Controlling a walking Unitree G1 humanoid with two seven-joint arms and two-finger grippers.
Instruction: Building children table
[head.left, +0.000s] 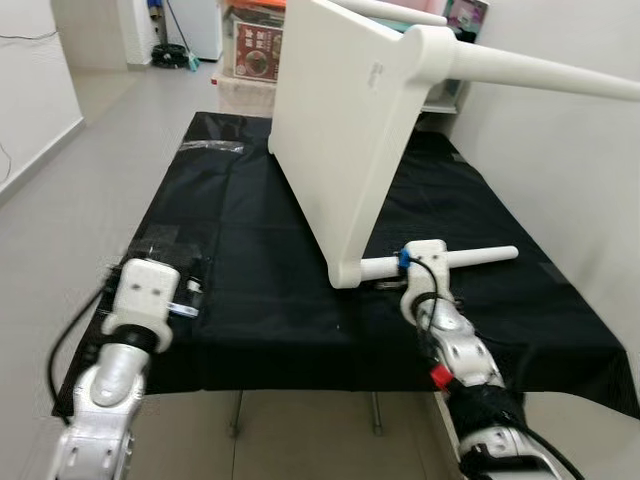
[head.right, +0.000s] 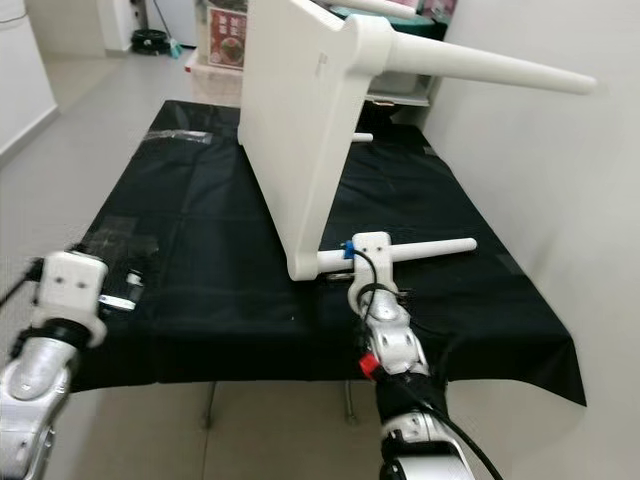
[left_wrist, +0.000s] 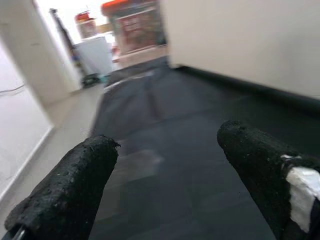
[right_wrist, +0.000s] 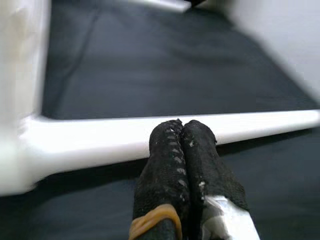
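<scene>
Tabletop (head.left: 345, 120), white, is standing on edge, tilted, across the upper middle of the frame on the black cloth (head.left: 250, 290) covering the work surface. You're looking at its flat top side. Bottom corner is resting on the cloth just right of center, w/ one white leg (head.left: 470, 259) sticking out horizontally toward the right, low over the cloth. Upper leg (head.left: 540, 72) is jutting from the top corner out to the upper right edge. A third leg (head.right: 362, 137) is just peeking out behind the panel in the right eye view.

Right gripper (right_wrist: 181, 131) is sitting w/ its two black fingers (right_wrist: 200, 150) pressed together, nothing between them; tips are meeting the near side of the lower leg (right_wrist: 150, 137), close to where it joins the tabletop (right_wrist: 20, 75). In the head view the right arm's white wrist block (head.left: 425, 262) is sitting right at that leg, lower center-right.

Left gripper (left_wrist: 165, 150) is hovering over the cloth (left_wrist: 165, 110) at lower left, fingers (left_wrist: 75, 180) spread wide apart, holding nothing. Its white wrist (head.left: 145, 295) is showing near the cloth's left edge, well apart from the tabletop.

Grey floor (head.left: 90, 160) is running along the left side; boxes (head.left: 255, 45) are sitting at top center behind the table; white wall (head.left: 560, 170) on the right.
</scene>
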